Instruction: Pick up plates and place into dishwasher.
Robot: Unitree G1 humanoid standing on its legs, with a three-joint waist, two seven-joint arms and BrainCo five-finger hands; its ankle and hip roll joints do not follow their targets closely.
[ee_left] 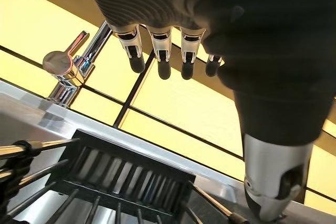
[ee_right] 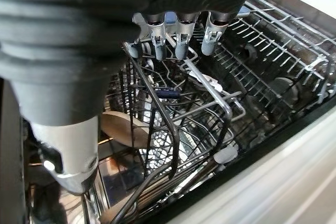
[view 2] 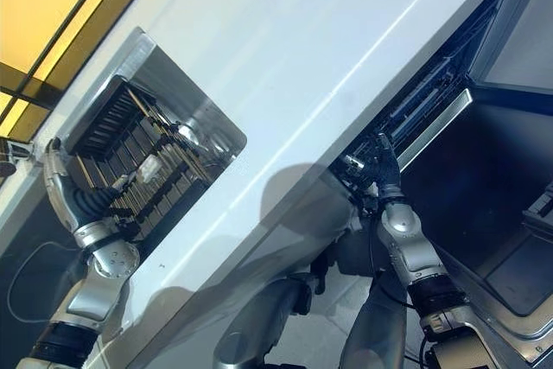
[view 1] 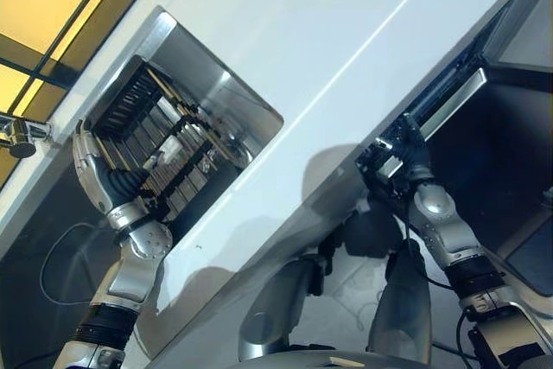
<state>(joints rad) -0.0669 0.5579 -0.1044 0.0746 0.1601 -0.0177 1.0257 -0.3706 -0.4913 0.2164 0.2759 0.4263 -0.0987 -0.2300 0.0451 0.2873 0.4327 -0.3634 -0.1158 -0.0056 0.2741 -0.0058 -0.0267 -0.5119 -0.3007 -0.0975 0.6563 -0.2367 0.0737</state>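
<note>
A dark dish rack (view 1: 155, 144) stands in the steel sink (view 1: 233, 92), with no plates on edge between its bars. My left hand (view 1: 89, 170) is at the rack's near end, open; its fingers (ee_left: 157, 56) point forward and slightly up and hold nothing. My right hand (view 1: 408, 146) is under the counter's edge at the front of the dishwasher's wire rack (ee_right: 252, 77). It is open too, its fingertips (ee_right: 178, 45) just over the rack's top wire. A pale round plate (ee_right: 121, 127) lies lower in the dishwasher.
The white countertop (view 1: 346, 32) runs between the sink and the dishwasher. The dishwasher's dark door (view 1: 492, 179) hangs open at the right. A chrome faucet (ee_left: 65, 66) stands behind the sink before a yellow tiled wall (ee_left: 199, 103).
</note>
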